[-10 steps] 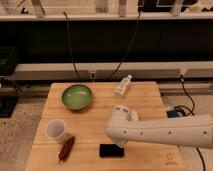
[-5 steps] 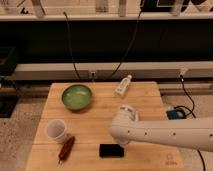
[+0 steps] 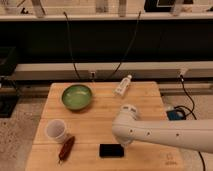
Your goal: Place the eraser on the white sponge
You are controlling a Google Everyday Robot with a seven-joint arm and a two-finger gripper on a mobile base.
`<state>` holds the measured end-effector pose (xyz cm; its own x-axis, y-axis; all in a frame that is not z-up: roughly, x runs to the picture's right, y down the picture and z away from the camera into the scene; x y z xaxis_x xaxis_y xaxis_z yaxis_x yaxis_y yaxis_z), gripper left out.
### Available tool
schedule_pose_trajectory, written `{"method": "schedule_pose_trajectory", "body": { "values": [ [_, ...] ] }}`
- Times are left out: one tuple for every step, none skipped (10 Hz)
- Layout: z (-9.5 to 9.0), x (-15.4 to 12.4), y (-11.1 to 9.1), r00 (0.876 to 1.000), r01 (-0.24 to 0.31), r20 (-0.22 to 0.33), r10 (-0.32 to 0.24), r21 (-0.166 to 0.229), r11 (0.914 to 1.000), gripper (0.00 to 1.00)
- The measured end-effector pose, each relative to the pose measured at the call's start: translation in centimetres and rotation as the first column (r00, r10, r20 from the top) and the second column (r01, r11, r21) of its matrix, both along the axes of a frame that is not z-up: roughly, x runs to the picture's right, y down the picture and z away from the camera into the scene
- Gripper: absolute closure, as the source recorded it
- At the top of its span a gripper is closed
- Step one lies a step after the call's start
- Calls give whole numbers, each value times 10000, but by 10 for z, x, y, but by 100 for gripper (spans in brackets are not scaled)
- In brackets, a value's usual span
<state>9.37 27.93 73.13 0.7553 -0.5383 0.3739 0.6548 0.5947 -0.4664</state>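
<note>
The eraser [image 3: 111,150] is a flat black block lying on the wooden table [image 3: 100,125] near its front edge, at the middle. My white arm [image 3: 150,132] reaches in from the right, and its rounded joint [image 3: 126,117] sits just above and to the right of the eraser. My gripper does not show in the camera view; only the arm's links are visible. The white sponge is not visible; it may lie behind the arm.
A green bowl [image 3: 77,96] stands at the back left. A white bottle [image 3: 122,86] lies at the back middle. A white cup [image 3: 56,131] and a dark red elongated object [image 3: 66,148] are at the front left. Cables hang behind the table.
The arm's joint has shifted a little to the right, and the eraser is as visible as before. The eraser and the other objects have not moved.
</note>
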Motion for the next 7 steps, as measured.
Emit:
{"method": "schedule_pose_trajectory", "body": {
  "values": [
    [0, 3, 0, 10000, -20, -25, 20, 10, 10000, 77],
    [0, -1, 1, 10000, 22, -42, -22, 5, 10000, 67],
    [-3, -9, 5, 9999, 43, -138, -44, -46, 10000, 55],
    [-6, -9, 7, 9997, -20, -251, 19, -64, 10000, 47],
    [-8, -10, 10, 9993, -136, -364, 133, -82, 9999, 38],
    [-13, -12, 12, 9987, -262, -438, 259, -82, 9996, 29],
    [-20, -13, 16, 9971, -510, -569, 502, -135, 9986, 21]
  ]
}}
